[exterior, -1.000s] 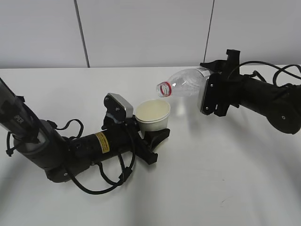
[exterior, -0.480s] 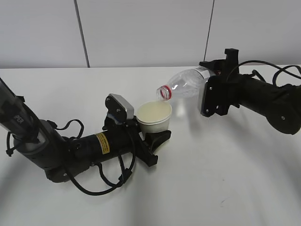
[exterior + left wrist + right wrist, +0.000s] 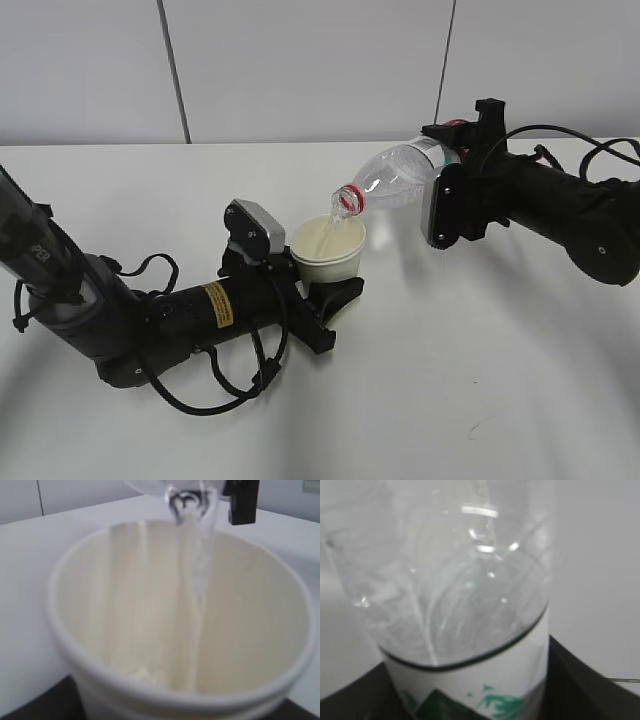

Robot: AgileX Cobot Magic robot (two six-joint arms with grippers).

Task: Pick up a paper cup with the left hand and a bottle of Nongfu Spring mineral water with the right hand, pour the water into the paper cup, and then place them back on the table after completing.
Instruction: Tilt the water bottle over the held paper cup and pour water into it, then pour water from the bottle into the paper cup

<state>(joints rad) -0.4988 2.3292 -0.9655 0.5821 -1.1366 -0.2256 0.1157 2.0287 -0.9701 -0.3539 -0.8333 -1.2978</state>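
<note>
your left hand (image 3: 322,292) hugs the thin, soft cup (image 3: 327,247) mid frame; squeeze gently. your right hand (image 3: 452,200) grips the bottle (image 3: 392,180) by its label, upper right. water (image 3: 196,575) is slippery, and the cup will get heavier.

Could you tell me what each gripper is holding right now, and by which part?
The left hand grips the paper cup around its lower body. The right hand grips the bottle around its labelled lower part, neck tipped down over the cup.
</note>
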